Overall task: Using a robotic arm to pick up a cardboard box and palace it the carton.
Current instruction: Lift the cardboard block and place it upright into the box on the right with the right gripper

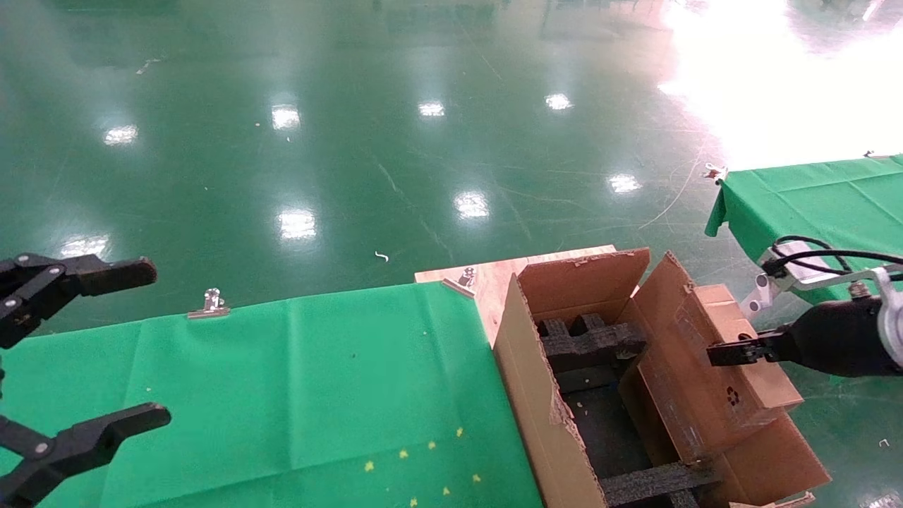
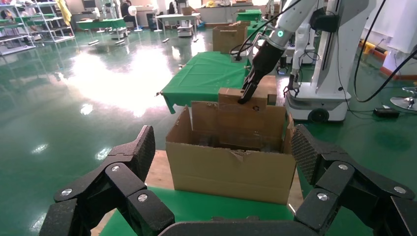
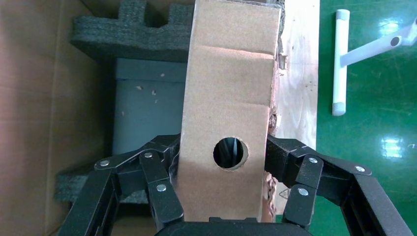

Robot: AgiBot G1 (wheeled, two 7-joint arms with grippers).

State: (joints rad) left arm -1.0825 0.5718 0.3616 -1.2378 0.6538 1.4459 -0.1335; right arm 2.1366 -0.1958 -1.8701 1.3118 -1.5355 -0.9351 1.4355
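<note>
One right pincer, clamped on the cardboard box, holds it edge-down over the carton for lowering inside, while the left pincer idles wide beside the carton.

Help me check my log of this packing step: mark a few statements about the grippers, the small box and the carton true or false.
1. The right gripper is shut on the cardboard box. True.
2. The cardboard box already lies flat on the black foam inserts inside the carton. False: it is held at the carton's right side, above the opening, in the gripper's grasp.
3. The left gripper is open and holds nothing. True.
4. The left gripper is reaching into the carton. False: it is over the green cloth, well to the carton's left.
5. The cardboard box has a round hole in one face. True.
</note>
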